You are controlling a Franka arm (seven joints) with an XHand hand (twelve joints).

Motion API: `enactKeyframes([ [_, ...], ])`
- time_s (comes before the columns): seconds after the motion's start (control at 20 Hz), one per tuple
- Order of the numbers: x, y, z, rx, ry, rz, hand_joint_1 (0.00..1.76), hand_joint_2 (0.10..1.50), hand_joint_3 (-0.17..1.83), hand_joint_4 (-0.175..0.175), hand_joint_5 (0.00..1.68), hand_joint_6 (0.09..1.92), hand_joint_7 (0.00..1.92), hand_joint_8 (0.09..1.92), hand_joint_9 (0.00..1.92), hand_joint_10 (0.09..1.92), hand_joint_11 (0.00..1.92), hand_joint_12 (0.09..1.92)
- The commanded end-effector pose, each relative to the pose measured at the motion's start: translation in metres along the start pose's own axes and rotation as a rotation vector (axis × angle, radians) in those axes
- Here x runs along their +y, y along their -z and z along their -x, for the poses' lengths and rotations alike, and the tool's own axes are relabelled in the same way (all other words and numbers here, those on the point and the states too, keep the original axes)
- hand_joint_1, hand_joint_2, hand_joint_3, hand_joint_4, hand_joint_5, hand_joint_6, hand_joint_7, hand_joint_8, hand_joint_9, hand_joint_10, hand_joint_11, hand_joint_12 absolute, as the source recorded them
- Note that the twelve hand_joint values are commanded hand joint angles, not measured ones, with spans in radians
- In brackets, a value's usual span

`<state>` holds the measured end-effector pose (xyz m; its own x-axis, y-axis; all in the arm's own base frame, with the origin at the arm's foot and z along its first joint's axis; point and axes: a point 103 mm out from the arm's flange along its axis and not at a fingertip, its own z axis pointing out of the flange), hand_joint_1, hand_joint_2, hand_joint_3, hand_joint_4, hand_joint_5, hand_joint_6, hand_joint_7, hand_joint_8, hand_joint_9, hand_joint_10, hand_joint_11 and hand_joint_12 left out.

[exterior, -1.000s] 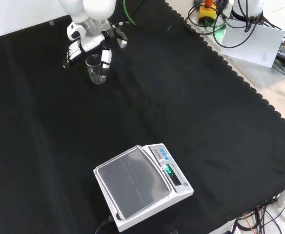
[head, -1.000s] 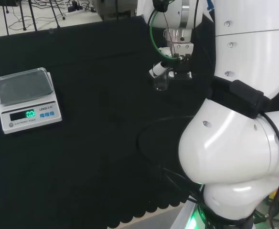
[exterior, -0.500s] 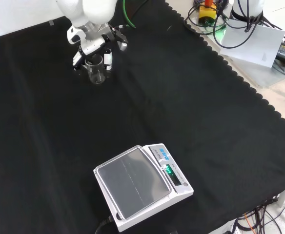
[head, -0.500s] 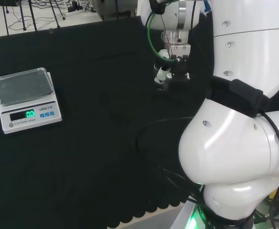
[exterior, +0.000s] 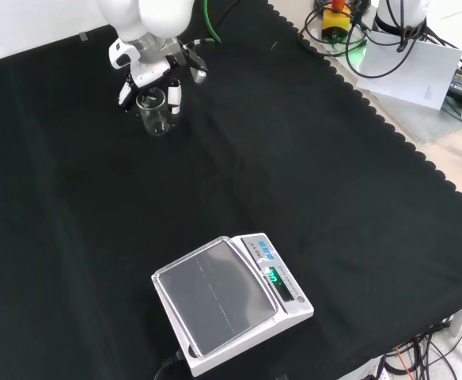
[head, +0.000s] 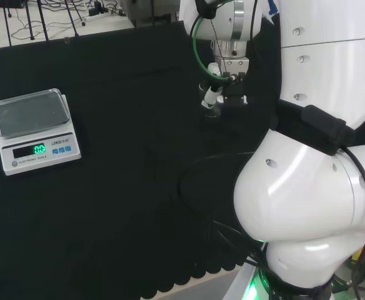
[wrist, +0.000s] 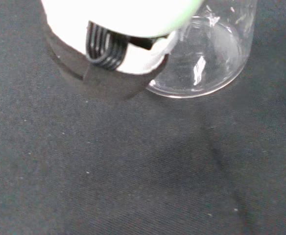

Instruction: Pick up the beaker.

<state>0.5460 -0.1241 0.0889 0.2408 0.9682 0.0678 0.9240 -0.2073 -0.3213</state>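
On the black cloth (exterior: 294, 142) a white scale (exterior: 227, 301) sits well apart from the clear beaker (exterior: 153, 113), which stands upright with the hand (exterior: 148, 75) above, fingers curled round its rim.

Clear glass beaker (exterior: 155, 112); black cloth (exterior: 294, 142); white scale (exterior: 229, 301).

scale (head: 35, 128), green lit digits (head: 39, 149), small print illegible

even bright light, blurred hand (wrist: 118, 29)
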Motion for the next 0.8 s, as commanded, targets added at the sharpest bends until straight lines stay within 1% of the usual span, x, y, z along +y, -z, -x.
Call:
enactKeyframes([
  [0.05,0.005,-0.004,-0.012,-0.006,-0.011,0.006,1.31,0.85,0.76,-0.083,0.71,1.52,0.7,1.65,1.02,1.33,1.23,1.01],
  [0.15,0.005,-0.004,-0.012,-0.007,-0.014,0.007,1.35,0.82,0.81,-0.095,0.71,1.52,0.7,1.66,1.02,1.33,1.23,1.02],
  [0.35,0.003,0.001,-0.01,-0.003,-0.013,0.021,1.36,0.79,0.85,-0.102,0.73,1.52,0.71,1.67,1.03,1.33,1.23,1.03],
  [0.55,-0.009,0.026,-0.001,-0.005,-0.011,0.051,1.36,0.77,0.89,-0.107,0.74,1.52,0.72,1.68,1.04,1.34,1.23,1.04],
  [0.8,-0.021,0.061,-0.002,-0.014,-0.007,0.086,1.36,0.76,0.91,-0.111,0.75,1.51,0.73,1.69,1.05,1.33,1.23,1.05],
])
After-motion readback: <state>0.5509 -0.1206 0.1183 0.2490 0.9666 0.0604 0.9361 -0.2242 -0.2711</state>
